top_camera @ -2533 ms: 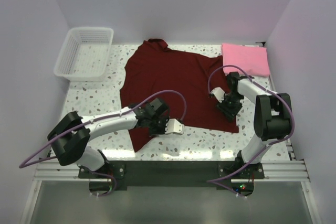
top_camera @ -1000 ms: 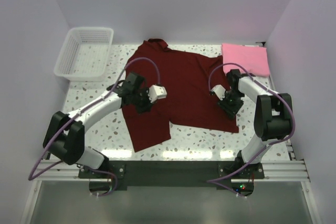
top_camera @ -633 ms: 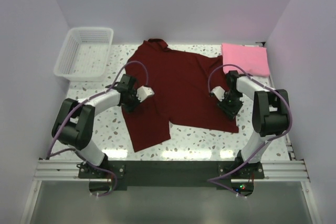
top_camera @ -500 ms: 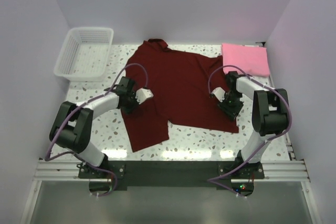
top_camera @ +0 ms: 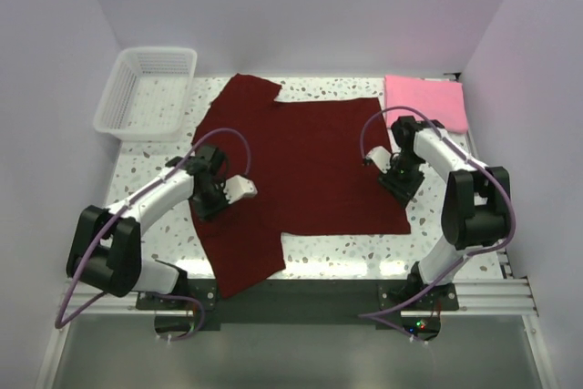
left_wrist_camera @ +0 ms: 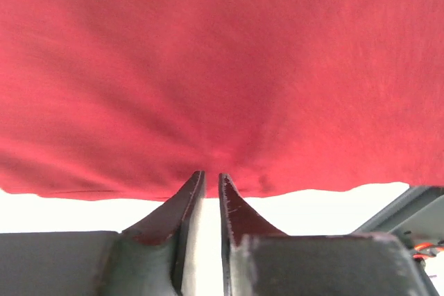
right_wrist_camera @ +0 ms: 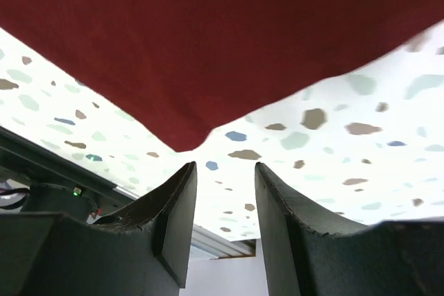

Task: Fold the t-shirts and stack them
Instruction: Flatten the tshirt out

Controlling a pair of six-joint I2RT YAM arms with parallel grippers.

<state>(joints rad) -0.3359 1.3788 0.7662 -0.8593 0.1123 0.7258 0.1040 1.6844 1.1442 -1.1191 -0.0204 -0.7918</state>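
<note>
Speckled tabletop enclosed by pale walls, seen from above. A white basket stands at the far left corner. The maroon shirt lies spread flat over the middle, one part reaching toward the near edge on the left. The pink shirt sits as a folded rectangle at the far right corner, just beside the maroon one.

Left arm: stretched low from its base toward the shirt's left edge, wrist bent down. The left tool has its fingers almost together, pinching the hem, and the cloth puckers at the tips.

Right arm: elbow raised at the right side, forearm angled inward. The right tool hangs beside the shirt's right edge, fingers apart, with bare tabletop showing between them and a cloth corner just beyond the tips.
</note>
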